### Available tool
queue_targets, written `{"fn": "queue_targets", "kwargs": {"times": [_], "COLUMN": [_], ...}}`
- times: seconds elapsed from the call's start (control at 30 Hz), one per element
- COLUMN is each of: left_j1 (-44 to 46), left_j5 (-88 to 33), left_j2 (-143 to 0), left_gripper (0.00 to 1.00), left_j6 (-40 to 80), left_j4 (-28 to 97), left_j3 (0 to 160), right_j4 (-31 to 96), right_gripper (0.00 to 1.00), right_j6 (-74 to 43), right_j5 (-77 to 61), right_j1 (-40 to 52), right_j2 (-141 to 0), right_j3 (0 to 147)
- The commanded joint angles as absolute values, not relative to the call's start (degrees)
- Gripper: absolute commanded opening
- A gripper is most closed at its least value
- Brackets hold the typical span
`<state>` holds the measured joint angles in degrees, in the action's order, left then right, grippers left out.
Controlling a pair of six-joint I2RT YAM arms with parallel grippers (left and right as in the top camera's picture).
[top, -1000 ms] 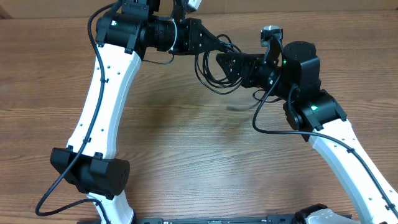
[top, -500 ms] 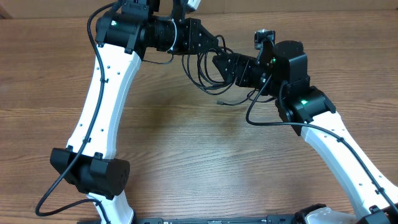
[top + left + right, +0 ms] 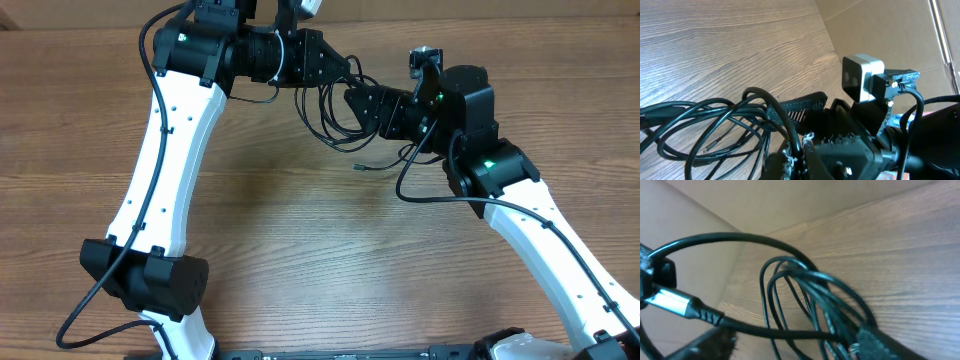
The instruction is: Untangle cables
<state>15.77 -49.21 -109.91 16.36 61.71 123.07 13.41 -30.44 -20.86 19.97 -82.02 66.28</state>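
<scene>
Holds the cables (image 3: 328,120) up off the bench (image 3: 300,240), toward its far edge, as a loose bunch of black loops strung between the two pincers. Grips them from above with the left pincer (image 3: 338,76), clenched tight on the strands. Meets them from the other side with the right pincer (image 3: 356,100), released and spread wide, with several strands running between the jaws and along one finger (image 3: 864,339); cannot tell whether pressing on them. Trails one loose end below the bunch, tipped with a small plug (image 3: 358,166); cannot tell whether touching the wood. From the right wrist, shows overlapping loops fanning away from that finger, and a silver plug (image 3: 667,301) with a black collar off to one side, on a strand running nearly straight below an arching one. From the left wrist, shows the same loops crossing one another, with a ribbed finger of the right pincer and its white wrist camera (image 3: 862,77) just behind.
</scene>
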Motion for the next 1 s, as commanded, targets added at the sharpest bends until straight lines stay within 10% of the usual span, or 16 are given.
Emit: {"fn": "queue_targets", "kwargs": {"times": [0.0, 0.47, 0.67, 0.77, 0.97], "left_j1": [15.7, 15.7, 15.7, 15.7, 15.7], "left_j5": [-50.7, -51.0, -46.8, -43.0, -37.5], "left_j2": [-106.7, -106.7, -106.7, -106.7, -106.7], "left_gripper": [0.04, 0.04, 0.06, 0.64, 0.77], "left_j6": [16.7, 16.7, 16.7, 16.7, 14.8], "left_j4": [61.5, 63.1, 63.2, 63.2, 63.7], "left_j3": [124.9, 124.9, 124.9, 124.9, 124.9], "right_j4": [11.8, 3.3, 9.4, 10.2, 10.7], "right_gripper": [0.73, 0.78, 0.64, 0.8, 0.8], "right_j6": [-24.8, -4.5, -4.4, -4.4, -4.4], "right_j5": [-18.2, -13.6, -13.5, -13.5, -13.5], "right_j1": [20.1, 20.2, 20.2, 20.2, 20.2], "right_j2": [-81.9, -81.9, -82.0, -82.0, -82.0], "right_j3": [67.6, 67.6, 67.6, 67.6, 67.6]}}
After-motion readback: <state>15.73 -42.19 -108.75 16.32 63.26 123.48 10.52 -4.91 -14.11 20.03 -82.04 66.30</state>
